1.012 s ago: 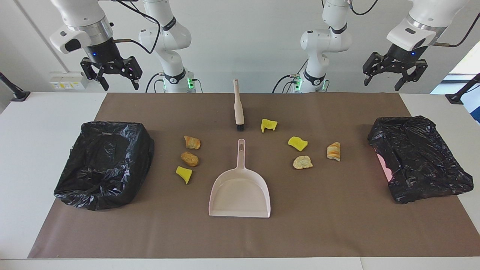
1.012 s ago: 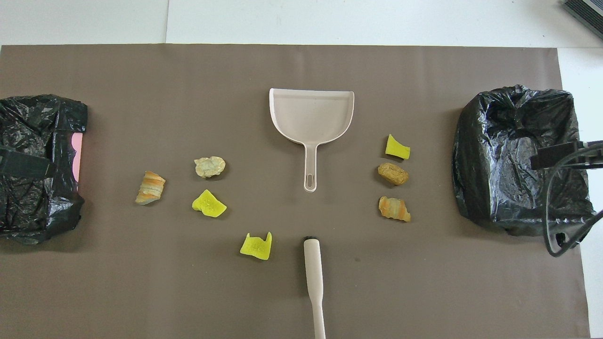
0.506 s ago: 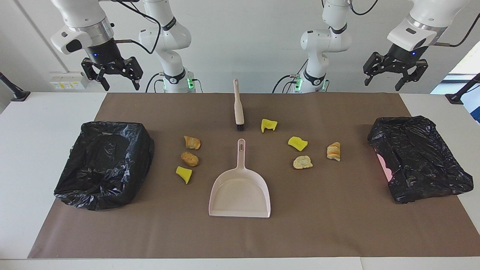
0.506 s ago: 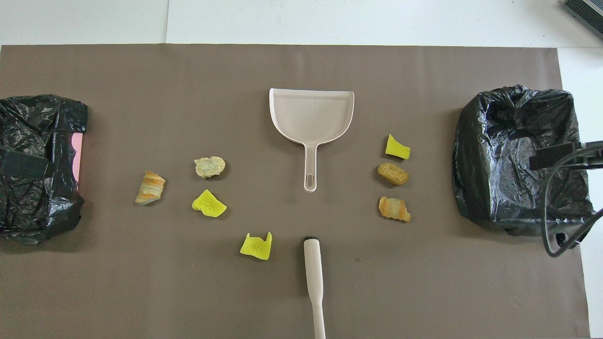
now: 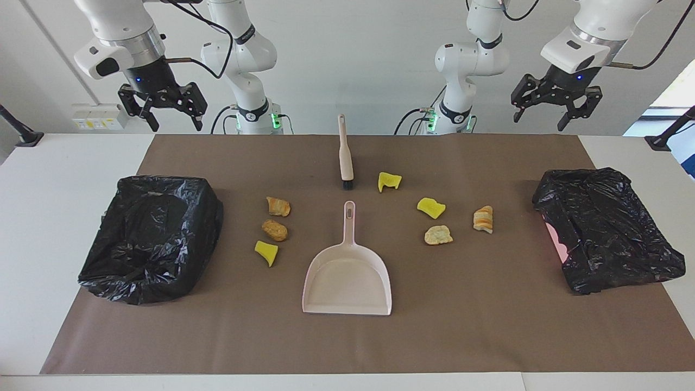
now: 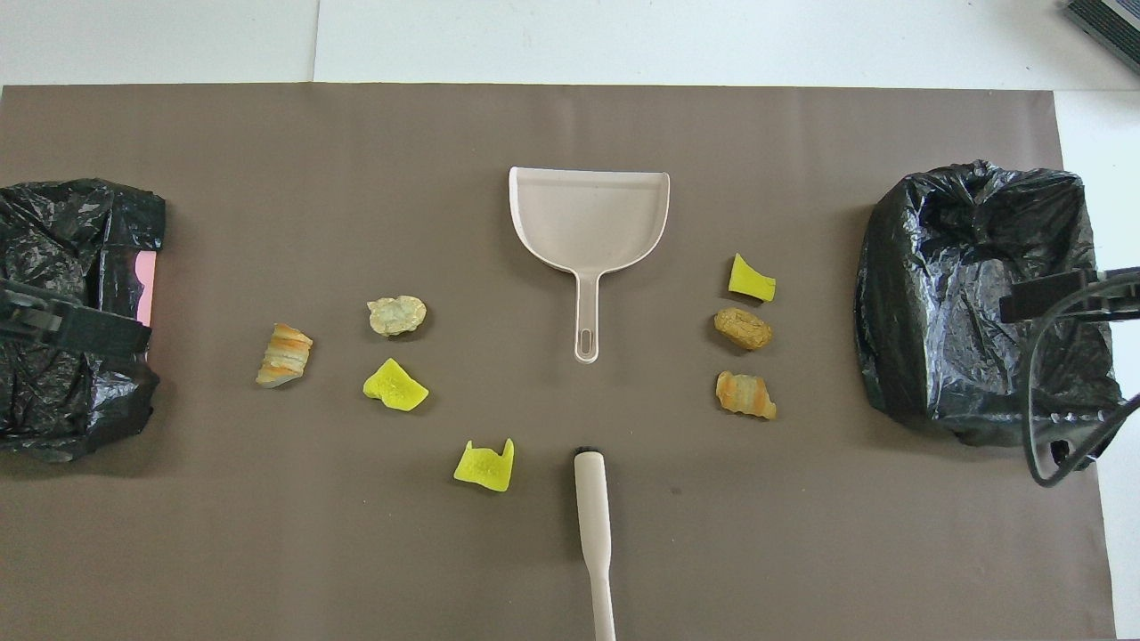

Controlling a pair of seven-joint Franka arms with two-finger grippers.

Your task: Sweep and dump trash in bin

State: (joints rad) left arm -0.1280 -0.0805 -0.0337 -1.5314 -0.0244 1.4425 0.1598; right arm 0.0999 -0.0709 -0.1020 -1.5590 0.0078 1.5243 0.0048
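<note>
Yellow and brown trash (image 5: 275, 230) on mat, left claw (image 5: 554, 109), right claw (image 5: 164, 112) raised, wide, empty

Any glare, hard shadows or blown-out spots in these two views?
Facing view: bright daylight from the window washes out that corner; the black bags show crinkly glints. Overhead view: even light, and the trash bits and dustpan cast only short, soft shadows on the brown mat.
</note>
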